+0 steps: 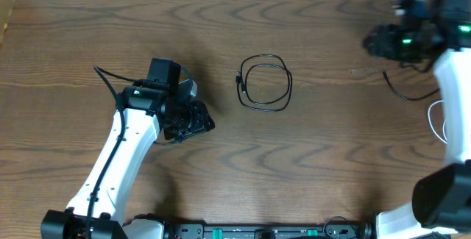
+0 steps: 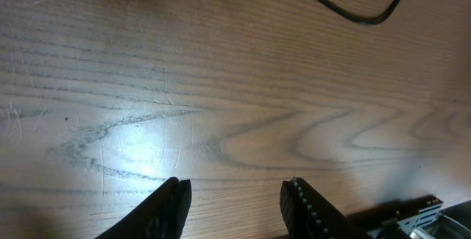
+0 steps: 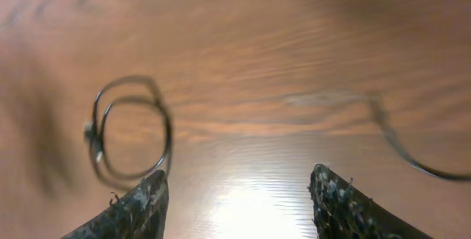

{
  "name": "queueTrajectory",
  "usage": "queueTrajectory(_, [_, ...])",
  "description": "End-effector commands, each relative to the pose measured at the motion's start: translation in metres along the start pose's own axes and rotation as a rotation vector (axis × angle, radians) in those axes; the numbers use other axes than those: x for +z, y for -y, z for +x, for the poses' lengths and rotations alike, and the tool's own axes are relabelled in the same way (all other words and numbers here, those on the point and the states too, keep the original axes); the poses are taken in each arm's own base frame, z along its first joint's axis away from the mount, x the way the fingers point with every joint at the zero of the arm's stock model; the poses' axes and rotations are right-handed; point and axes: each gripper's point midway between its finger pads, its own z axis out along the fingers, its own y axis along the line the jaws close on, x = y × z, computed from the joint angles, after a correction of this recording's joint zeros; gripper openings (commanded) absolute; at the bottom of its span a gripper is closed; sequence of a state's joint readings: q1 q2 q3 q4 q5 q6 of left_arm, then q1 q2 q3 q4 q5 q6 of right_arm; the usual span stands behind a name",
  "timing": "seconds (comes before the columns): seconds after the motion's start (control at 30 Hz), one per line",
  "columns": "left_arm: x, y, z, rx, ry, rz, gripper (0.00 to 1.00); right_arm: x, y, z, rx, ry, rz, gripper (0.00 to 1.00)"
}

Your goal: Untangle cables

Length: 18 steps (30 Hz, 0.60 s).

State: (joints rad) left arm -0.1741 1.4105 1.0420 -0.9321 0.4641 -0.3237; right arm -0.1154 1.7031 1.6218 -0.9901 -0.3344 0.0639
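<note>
The black cable [image 1: 265, 83] lies in a small double coil on the wooden table near the middle, with a plug end on its left side. It also shows in the left wrist view [image 2: 353, 4] and the right wrist view [image 3: 129, 132]. A loop of the white cable [image 1: 430, 114] shows at the right edge, partly hidden by the right arm. My left gripper [image 1: 199, 120] is open and empty, left of the coil [image 2: 235, 195]. My right gripper [image 1: 375, 42] is open and empty at the far right, above the table [image 3: 237, 187].
A thin black cord [image 1: 401, 90] runs over the table below the right gripper and also shows in the right wrist view [image 3: 397, 147]. The table's front edge has a black rail [image 1: 257, 232]. The arm bases stand at the front left and front right.
</note>
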Motion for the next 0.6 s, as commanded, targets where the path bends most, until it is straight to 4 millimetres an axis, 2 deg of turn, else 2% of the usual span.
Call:
queueTrajectory(0.0, [0.002, -0.003, 0.002, 0.011, -0.005, -0.016, 0.45, 0.041, -0.039, 0.032, -0.133, -0.135, -0.084, 0.59])
queueTrajectory(0.17, [0.002, -0.003, 0.002, 0.011, -0.005, -0.016, 0.45, 0.093, -0.072, 0.072, -0.204, -0.287, -0.122, 0.61])
queueTrajectory(0.3, [0.002, -0.003, 0.002, 0.011, -0.005, -0.016, 0.45, 0.128, -0.090, 0.092, -0.252, -0.353, -0.139, 0.63])
queueTrajectory(0.33, [0.002, -0.003, 0.002, 0.011, -0.006, -0.016, 0.45, 0.144, -0.095, 0.096, -0.273, -0.360, -0.144, 0.62])
queueTrajectory(0.43, [0.002, -0.004, 0.002, 0.010, -0.008, -0.017, 0.45, 0.167, -0.100, 0.097, -0.305, -0.346, -0.138, 0.56])
queueTrajectory(0.57, [0.002, -0.004, 0.004, 0.007, -0.013, -0.019, 0.45, 0.191, -0.095, 0.095, -0.342, -0.315, -0.082, 0.56])
